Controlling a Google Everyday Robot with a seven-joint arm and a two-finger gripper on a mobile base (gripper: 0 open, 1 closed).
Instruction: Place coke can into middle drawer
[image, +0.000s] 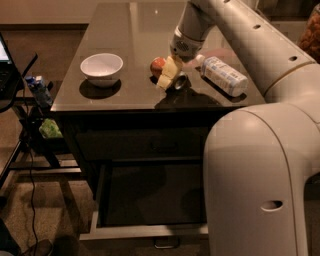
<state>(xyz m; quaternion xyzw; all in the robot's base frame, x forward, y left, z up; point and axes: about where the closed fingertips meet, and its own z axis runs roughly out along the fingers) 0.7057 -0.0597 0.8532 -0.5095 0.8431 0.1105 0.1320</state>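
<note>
Camera view, upper middle: I've got the claw (168, 78) open across the coke can (158, 65), which is lying on its side on the surface (115, 30), between bowl (102, 67) and bottle (224, 75). The middle drawer (145, 231) is pulled open, lower centre.

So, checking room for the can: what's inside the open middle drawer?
The wide dark-grey middle drawer shows only bare dark floor; its right part is hidden by the robot's white body. The gripper is above, at the small red coke can.
</note>
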